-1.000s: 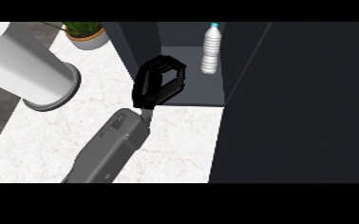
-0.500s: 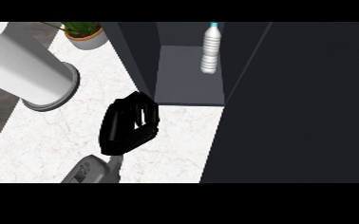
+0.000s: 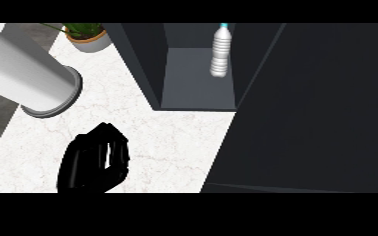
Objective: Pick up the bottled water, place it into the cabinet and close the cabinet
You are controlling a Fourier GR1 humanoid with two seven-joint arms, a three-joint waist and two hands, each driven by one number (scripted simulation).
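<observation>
A clear water bottle (image 3: 220,51) with a blue cap stands upright inside the dark cabinet (image 3: 193,87), toward the back right of its shelf. The cabinet's dark door (image 3: 310,115) stands open at the right and fills that side of the view. My left hand (image 3: 92,164) is low at the left over the white marble counter (image 3: 173,140), well away from the bottle and the cabinet opening. Its fingers are relaxed and hold nothing. My right hand does not show.
A large light grey cylinder (image 3: 37,82) slants across the left side over the counter. A potted plant (image 3: 87,36) stands at the back left beside the cabinet's left wall (image 3: 140,60).
My left hand has drawn back from the cabinet opening, down and to the left, and its forearm has left the view. The bottle stays in the cabinet.
</observation>
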